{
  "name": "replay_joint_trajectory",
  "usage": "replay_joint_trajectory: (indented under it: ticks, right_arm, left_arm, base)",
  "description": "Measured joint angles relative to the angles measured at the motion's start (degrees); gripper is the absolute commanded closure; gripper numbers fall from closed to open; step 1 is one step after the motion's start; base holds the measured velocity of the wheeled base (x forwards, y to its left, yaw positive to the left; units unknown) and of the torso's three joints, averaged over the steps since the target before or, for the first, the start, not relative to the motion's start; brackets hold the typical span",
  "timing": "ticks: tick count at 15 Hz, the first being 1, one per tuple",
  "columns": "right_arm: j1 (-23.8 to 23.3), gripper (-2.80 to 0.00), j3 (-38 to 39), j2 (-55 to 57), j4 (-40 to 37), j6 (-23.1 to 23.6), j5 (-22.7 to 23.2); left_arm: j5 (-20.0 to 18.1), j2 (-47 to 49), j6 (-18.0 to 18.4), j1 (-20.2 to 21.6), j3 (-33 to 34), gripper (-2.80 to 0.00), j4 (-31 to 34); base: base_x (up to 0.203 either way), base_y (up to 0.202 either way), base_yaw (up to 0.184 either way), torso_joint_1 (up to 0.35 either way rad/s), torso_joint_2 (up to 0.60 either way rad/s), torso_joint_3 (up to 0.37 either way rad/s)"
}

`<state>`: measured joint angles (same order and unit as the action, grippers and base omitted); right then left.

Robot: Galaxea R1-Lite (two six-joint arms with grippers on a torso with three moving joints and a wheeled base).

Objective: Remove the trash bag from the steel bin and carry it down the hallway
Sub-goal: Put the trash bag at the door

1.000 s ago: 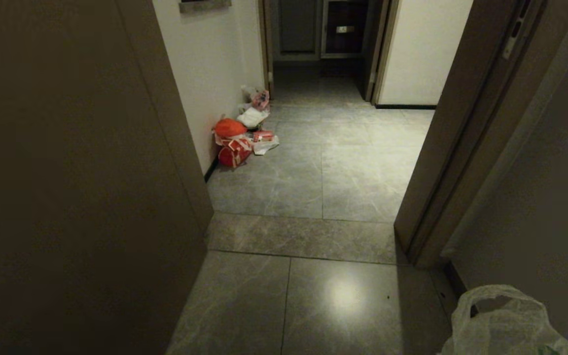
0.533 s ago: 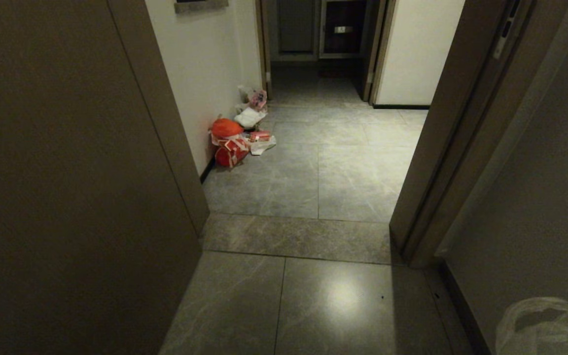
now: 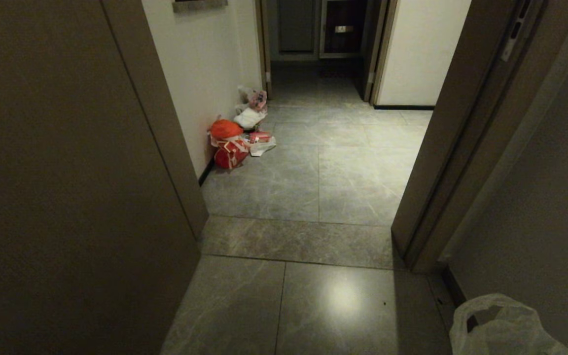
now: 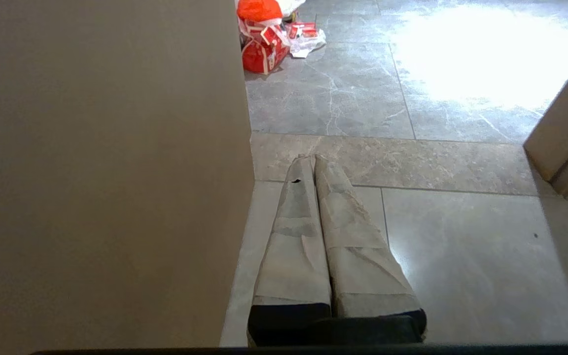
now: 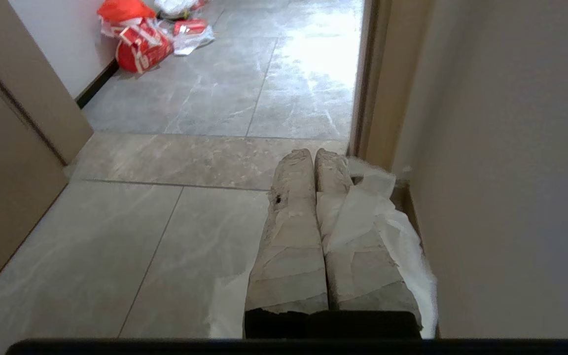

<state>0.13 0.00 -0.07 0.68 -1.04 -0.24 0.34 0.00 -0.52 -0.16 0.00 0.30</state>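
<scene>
Plastic, thin and whitish, is seen at the bottom right corner of the head view: the trash bag [image 3: 503,328] is hanging there with one loop handle open, close to the wall on the robot's right. In the right wrist view the bag [image 5: 387,231] is draped over and beside the right gripper [image 5: 313,157], whose taped fingers are pressed together; the plastic is pinched between them, so the bag is held clamped. The left gripper [image 4: 309,159] is shown in its own wrist view with its two wrapped fingers closed against each other and nothing between them, carried low over the tiles beside a brown panel [image 4: 106,167]. The hallway [image 3: 313,187] is laid out ahead, its grey veined tiles crossed by a darker threshold strip [image 3: 299,241] between a door frame [image 3: 442,162] on the right and the brown panel on the left. A bright patch of light is reflected on the near tile. Further along, against the pale left wall, a heap of rubbish is seen: an orange-red bag [image 3: 226,129], a red and white bag [image 3: 230,152] just below it, and paler bags [image 3: 250,117] beyond. A dark doorway [image 3: 313,29] is seen at the far end.
</scene>
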Motion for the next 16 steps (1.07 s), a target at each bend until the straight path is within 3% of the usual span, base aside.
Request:
replay_joint_trajectory:
  ticks: [16]
  right_arm:
    - [0.02, 0.0, 0.0, 0.0, -0.02, -0.01, -0.06]
  left_arm:
    - [0.0, 0.0, -0.07, 0.0, 0.0, 0.0, -0.03]
  base:
    - [0.192, 0.0, 0.0, 0.002, 0.0, 0.001]
